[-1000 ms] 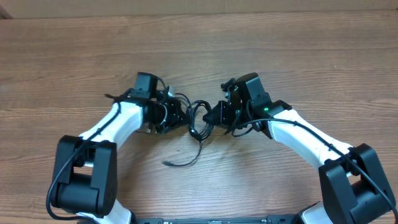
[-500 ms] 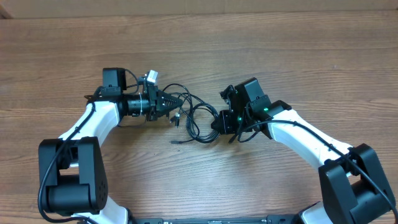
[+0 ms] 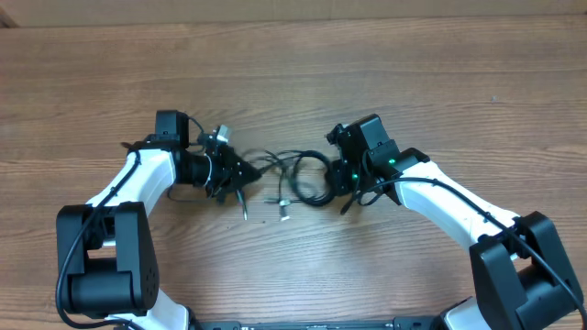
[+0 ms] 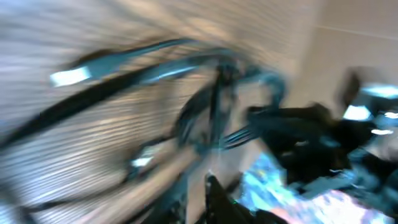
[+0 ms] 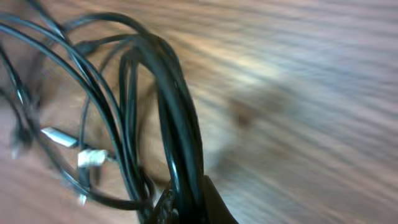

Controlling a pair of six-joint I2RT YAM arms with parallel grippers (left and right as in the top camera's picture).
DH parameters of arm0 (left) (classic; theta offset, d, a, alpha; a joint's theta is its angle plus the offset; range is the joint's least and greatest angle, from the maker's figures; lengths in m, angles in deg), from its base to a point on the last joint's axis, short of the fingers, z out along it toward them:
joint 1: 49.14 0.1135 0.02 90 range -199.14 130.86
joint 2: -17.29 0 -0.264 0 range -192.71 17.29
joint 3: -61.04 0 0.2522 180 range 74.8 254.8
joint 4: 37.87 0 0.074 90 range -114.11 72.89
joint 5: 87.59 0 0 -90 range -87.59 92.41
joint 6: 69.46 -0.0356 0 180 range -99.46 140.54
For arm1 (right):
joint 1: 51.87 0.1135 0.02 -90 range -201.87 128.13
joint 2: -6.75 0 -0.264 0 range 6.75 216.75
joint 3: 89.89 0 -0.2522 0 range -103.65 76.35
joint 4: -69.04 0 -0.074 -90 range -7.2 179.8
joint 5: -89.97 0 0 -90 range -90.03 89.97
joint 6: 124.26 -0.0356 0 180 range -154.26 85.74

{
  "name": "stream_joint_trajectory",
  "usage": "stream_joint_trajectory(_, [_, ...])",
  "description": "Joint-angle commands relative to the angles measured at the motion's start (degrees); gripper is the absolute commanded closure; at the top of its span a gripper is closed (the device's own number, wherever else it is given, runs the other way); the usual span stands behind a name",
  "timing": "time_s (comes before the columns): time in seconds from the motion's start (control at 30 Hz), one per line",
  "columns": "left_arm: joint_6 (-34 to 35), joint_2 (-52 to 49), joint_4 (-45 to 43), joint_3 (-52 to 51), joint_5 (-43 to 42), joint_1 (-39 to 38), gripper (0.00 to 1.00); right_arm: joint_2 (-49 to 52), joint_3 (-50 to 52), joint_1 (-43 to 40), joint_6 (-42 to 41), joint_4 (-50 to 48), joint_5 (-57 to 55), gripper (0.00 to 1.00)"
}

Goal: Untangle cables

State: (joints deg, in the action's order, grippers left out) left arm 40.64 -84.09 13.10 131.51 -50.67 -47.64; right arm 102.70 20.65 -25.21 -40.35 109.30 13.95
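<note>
The cables [image 3: 307, 179] are thin black cords looped loosely on the wooden table between my two grippers. Silvery plug ends [image 3: 283, 209] lie just below the loops. My left gripper [image 3: 240, 174] points right at the left end of the tangle, with strands running from its tip. The left wrist view is heavily blurred: cables [image 4: 214, 106] cross ahead of the left gripper [image 4: 198, 196], whose jaws stand nearly together. My right gripper [image 3: 337, 179] is shut on a bunch of cables [image 5: 174, 112] that rises straight from between its fingers [image 5: 208, 199]. Two silvery plugs [image 5: 59, 135] show to the left.
The wooden table [image 3: 293, 73] stretches bare beyond the arms. The right arm's white link [image 3: 440, 202] and the left arm's white link [image 3: 138, 183] flank the tangle. Both arm bases stand at the near edge.
My left gripper swung left, drawing the cables out from a tight clump into spread loops. The right gripper kept its hold and shifted slightly.
</note>
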Motion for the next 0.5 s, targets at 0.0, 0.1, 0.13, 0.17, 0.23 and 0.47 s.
stream_joint_trajectory(0.0, [-2.60, 0.68, 3.54, 0.02, 15.26, -0.02, 0.74, -0.68, -0.17, -0.15, 2.05, -1.07, -7.08, 0.96])
stream_joint_trajectory(0.1, [-3.50, 0.68, 5.40, 0.02, 16.17, -0.02, 0.63, -0.68, -0.17, -0.15, 2.08, -1.64, -1.14, 0.96])
stream_joint_trajectory(0.13, [-3.45, 0.68, 5.70, 0.04, 15.80, -0.02, 0.59, -0.68, -0.17, -0.13, 2.08, -1.88, 0.98, 0.96])
stream_joint_trajectory(0.17, [-3.43, 0.68, 5.92, 0.04, 14.99, -0.02, 0.56, -0.68, -0.17, -0.15, 2.05, -2.08, 2.56, 0.96])
stream_joint_trajectory(0.23, [-3.45, 0.68, 5.84, 0.04, 10.82, -0.02, 0.53, -0.68, -0.17, -0.15, 1.46, -2.40, 4.39, 0.96])
stream_joint_trajectory(0.47, [1.01, 0.68, 1.88, 0.04, -0.94, -2.99, 0.52, -0.68, -0.17, -0.15, 1.42, -2.60, 8.87, 0.96])
